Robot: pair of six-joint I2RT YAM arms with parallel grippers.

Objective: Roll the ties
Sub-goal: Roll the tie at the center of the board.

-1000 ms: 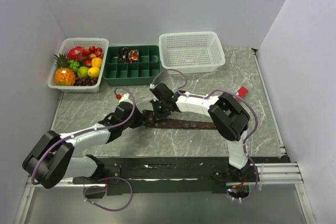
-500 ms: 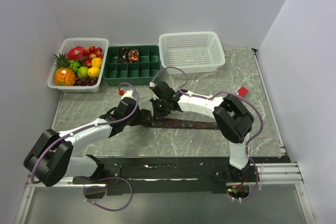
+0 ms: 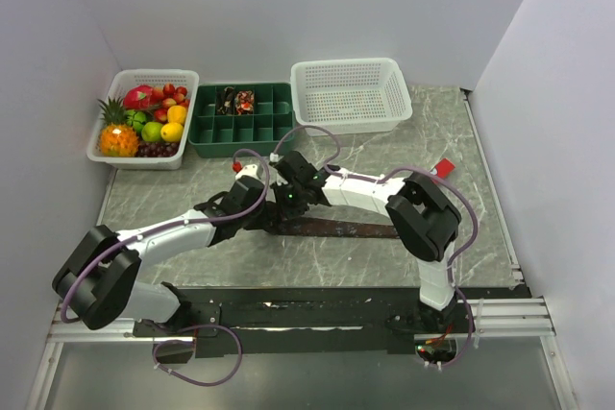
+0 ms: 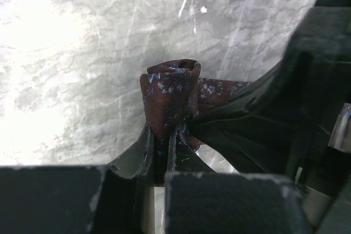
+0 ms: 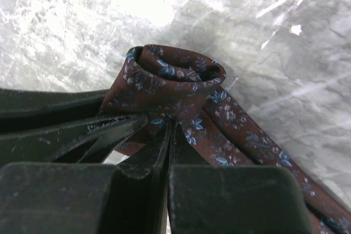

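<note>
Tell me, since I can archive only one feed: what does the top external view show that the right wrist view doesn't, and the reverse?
Only top external: the fruit basket, the green divided tray, the white basket, the small red bar, both whole arms, and the flat unrolled stretch of the tie. Only right wrist: the rolled coil at the tie's end, its blue floral print, and the right gripper shut on the fabric. Both: the tie, the marble table and the right gripper.

Fruit basket [image 3: 135,161], green divided tray [image 3: 240,149], white mesh basket [image 3: 354,120] along marble table's [image 3: 480,228] far edge; small red bar [image 3: 444,167] rightward.
</note>
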